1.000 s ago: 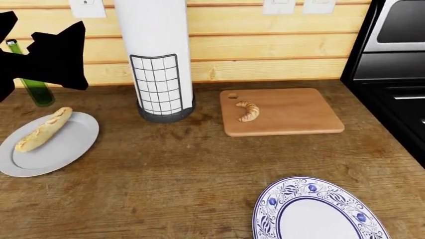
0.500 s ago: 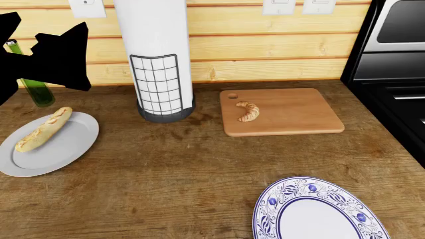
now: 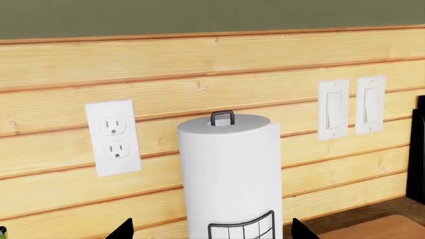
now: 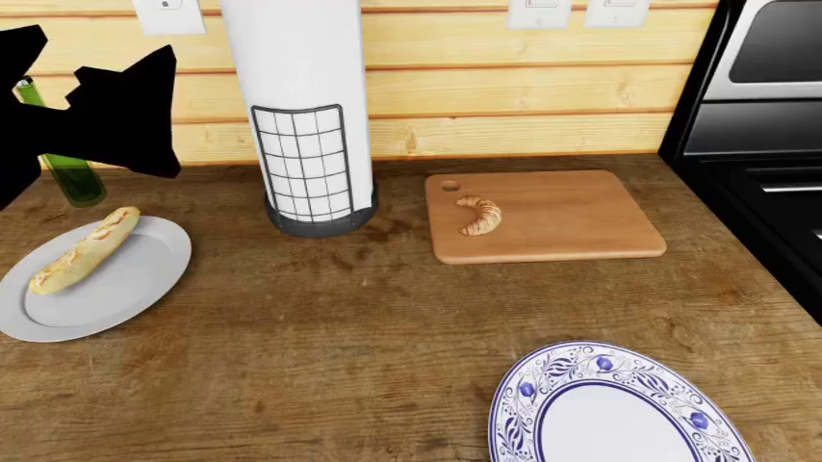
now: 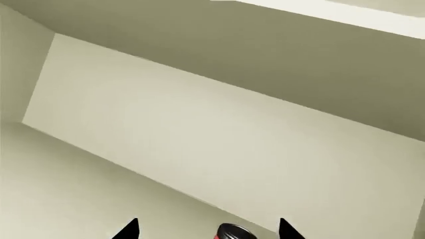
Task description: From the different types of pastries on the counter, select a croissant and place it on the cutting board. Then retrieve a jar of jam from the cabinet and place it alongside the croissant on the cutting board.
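The golden croissant (image 4: 480, 214) lies on the light wooden cutting board (image 4: 565, 217), near its holed corner, on the dark wood counter (image 4: 334, 318). My left gripper (image 4: 92, 56) is a black shape hovering at the far left above the counter; in the left wrist view it (image 3: 212, 231) stands open, facing the paper towel roll (image 3: 232, 169), holding nothing. My right gripper (image 5: 207, 230) is open inside a pale cabinet. The dark lid and red top of the jar of jam (image 5: 234, 232) show between its fingertips, untouched. The right gripper is outside the head view.
A pale baguette (image 4: 84, 248) rests on a grey plate (image 4: 122, 289) at the left, with a green bottle (image 4: 75, 178) behind it. The paper towel holder (image 4: 308, 125) stands by the wall. A blue-patterned plate (image 4: 617, 409) sits at the front right, the oven (image 4: 757, 115) at the right.
In the head view my left gripper has drifted slightly to the right. The croissant, board and plates have not moved.
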